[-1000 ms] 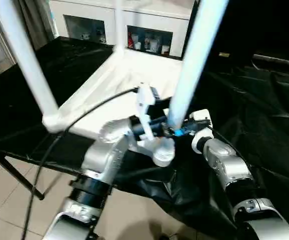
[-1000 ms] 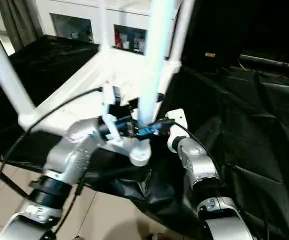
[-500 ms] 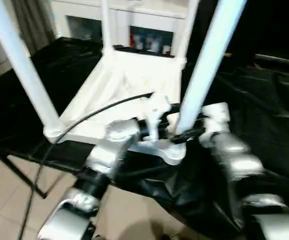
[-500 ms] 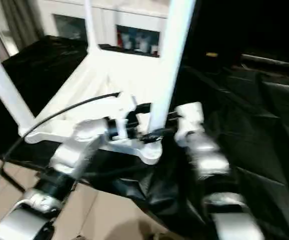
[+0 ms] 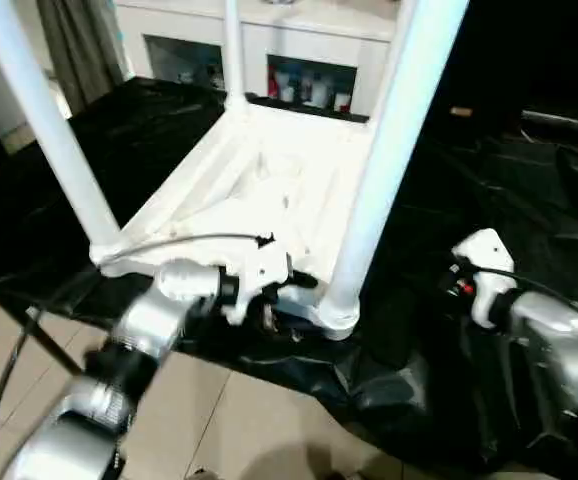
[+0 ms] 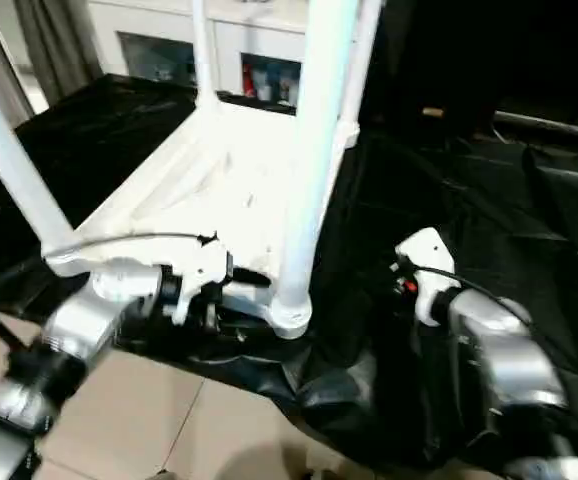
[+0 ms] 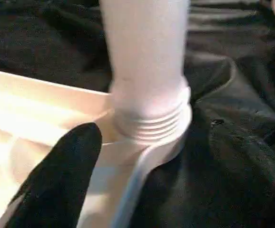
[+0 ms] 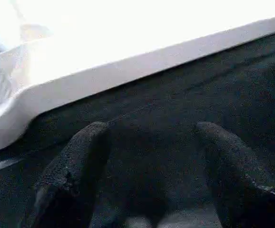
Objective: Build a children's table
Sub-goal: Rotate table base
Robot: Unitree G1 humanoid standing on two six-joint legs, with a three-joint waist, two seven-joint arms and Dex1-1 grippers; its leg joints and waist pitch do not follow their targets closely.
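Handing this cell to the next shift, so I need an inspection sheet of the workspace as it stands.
Surface: black sheet over a bench.
Job's things: tabletop upside down; four legs upright in its corner sockets, near leg with threads showing at its base.
Clutter: nothing seen.
Grippers: left gripper beside the near leg's base, holding nothing; right gripper open over the sheet, empty.
Cables: black cable along the left forearm.
Surroundings: white cabinet, curtain, tiled floor.

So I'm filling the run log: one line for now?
white plastic upturned tabletop | white tube leg in near socket | right gripper open, empty
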